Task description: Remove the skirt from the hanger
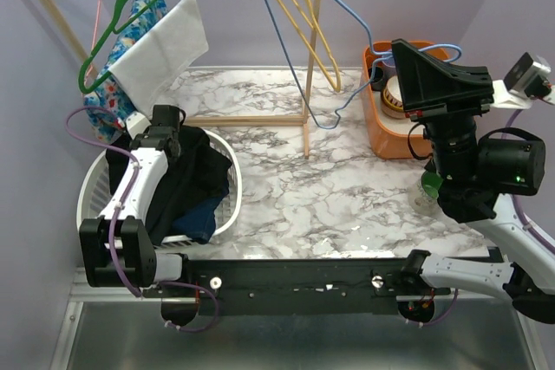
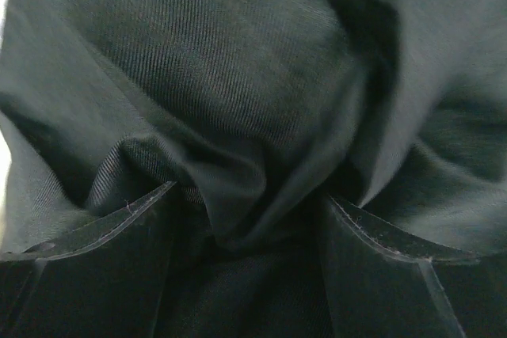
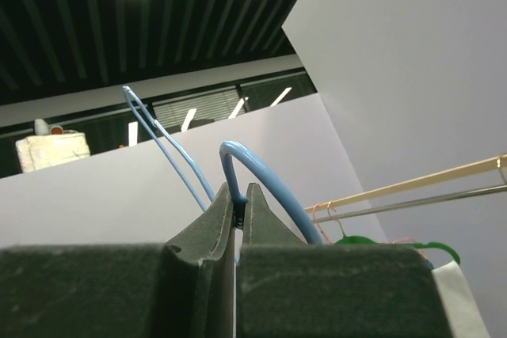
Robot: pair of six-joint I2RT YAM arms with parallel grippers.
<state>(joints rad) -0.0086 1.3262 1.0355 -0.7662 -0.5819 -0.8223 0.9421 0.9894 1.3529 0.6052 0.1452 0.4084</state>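
Left gripper (image 2: 249, 192) at 9 o'clock: fingers spread, skirt (image 2: 238, 77) fold between them. Skirt heaped in white basket (image 1: 87, 201). Right gripper (image 3: 239, 199) at 1 o'clock pinches hanger (image 3: 265, 176) wire.

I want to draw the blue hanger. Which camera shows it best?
The top camera: the hanger shows nearly whole there, wire frame and hook. The right wrist camera shows just part of it, pinched in the right gripper. The left wrist camera shows black skirt cloth, no hanger.

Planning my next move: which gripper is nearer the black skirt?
Left. The left gripper sits in the skirt folds; the right gripper is across the table, clamped on the hanger.
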